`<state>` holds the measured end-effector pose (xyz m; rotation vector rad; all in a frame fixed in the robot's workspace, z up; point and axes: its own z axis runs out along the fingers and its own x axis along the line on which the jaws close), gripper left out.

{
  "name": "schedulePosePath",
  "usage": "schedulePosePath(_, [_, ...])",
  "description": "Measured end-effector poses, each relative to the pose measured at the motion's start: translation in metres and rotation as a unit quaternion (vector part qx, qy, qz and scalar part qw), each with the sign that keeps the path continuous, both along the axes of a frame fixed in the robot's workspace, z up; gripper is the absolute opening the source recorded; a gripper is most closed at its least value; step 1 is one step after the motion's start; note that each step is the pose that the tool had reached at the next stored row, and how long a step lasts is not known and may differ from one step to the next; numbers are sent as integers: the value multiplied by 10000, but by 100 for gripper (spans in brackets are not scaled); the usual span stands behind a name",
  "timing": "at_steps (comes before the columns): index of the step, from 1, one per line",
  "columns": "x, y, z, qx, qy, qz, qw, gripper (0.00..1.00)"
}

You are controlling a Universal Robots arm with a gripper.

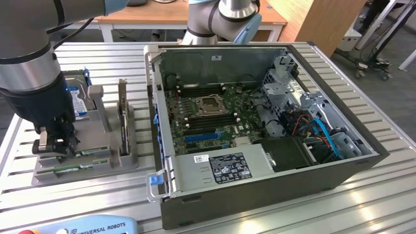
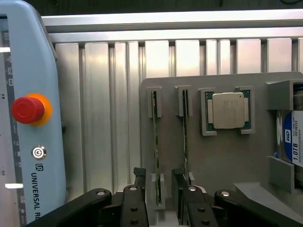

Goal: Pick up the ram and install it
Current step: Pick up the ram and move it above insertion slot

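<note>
Two green ram sticks stand on edge in slots of a grey holder (image 2: 222,161). In the wrist view one ram stick (image 2: 155,137) runs down between my black fingertips (image 2: 138,175), and the other ram stick (image 2: 185,132) lies just beside them. My gripper (image 2: 159,182) is open and straddles the first stick, with a gap on each side. In the exterior view the gripper (image 1: 55,144) hangs low over the holder's near end at the exterior view's left, above the ram sticks (image 1: 83,152).
The holder also carries a silver processor chip (image 2: 228,110) and a blue-labelled hard drive (image 2: 293,142). An open computer case (image 1: 364,165) with its motherboard (image 1: 208,122) lies to the exterior view's right. A teach pendant (image 2: 28,118) rests on the slatted aluminium table (image 1: 85,195).
</note>
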<state>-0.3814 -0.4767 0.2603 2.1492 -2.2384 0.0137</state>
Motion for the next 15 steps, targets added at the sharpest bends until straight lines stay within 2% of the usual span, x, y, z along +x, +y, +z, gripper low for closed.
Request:
schedulePosePath(5, [0,-1,-9,1,-1,0,10000,35])
schedulePosePath(15, [0,-1,-134,0,0,2,10000,35])
